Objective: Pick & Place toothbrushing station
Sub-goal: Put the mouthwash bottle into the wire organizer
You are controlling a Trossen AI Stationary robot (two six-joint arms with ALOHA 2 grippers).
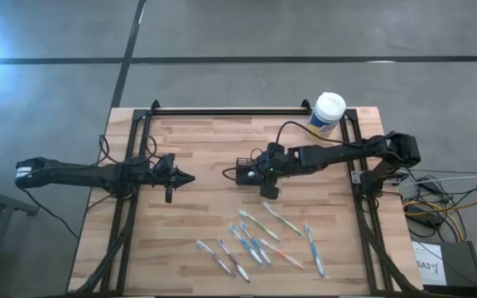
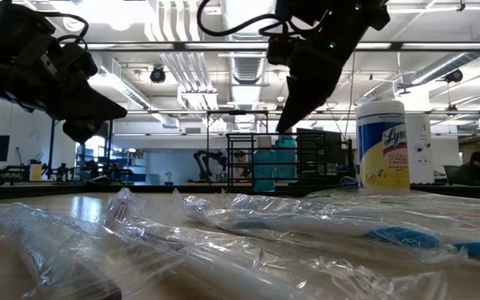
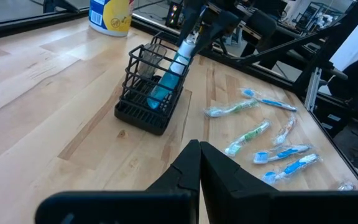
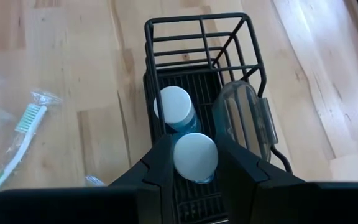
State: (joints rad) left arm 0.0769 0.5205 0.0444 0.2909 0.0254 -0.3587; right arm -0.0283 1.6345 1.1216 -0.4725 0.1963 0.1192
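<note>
Task partway, by the look of it. Near to far across the worktop:

Near edge: a scatter of wrapped toothbrushes, roughly nine, w/ blue, green and orange heads, lying loose right of centre. None is in the caddy, so most of the loading looks left to do, if they belong in it.

Mid worktop, left side: left gripper hangs idle, fingers pressed together, holding nothing, pointing toward the centre.

Mid worktop, just right of centre: toothbrushing station, black wire caddy, upright. Inside already: one blue tube w/ white cap and a clear grey-tinted case in the next compartment. Right gripper is over the caddy, pinching a second blue tube w/ white cap, angled into the caddy and not yet let go. That placement looks nearly done.

Far right corner: yellow wipes canister, white lid. Label reads "Ly…", prob. Lysol; rest cut off. No other legible writing on the worktop.
</note>
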